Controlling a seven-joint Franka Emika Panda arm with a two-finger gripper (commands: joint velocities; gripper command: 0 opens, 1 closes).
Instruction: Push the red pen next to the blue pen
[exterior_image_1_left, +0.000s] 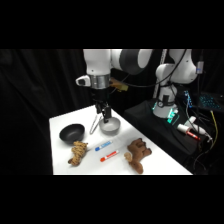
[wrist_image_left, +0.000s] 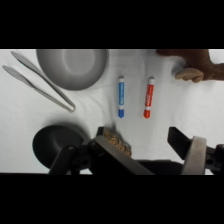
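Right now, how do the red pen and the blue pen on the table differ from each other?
The red pen has red markings and a red tip; the blue pen has blue ones. In the side view the blue pen lies farther from the camera, closer to the grey bowl, and the red pen lies nearer the table's front edge. Both are short, whitish, of similar size, lying flat and parallel, apart, not touching.

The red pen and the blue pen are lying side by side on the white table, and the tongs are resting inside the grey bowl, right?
Not quite. The tongs are not inside the grey bowl; they lie on the white table beside it, as the wrist view shows. The rest is right: the red pen and the blue pen lie side by side on the table.
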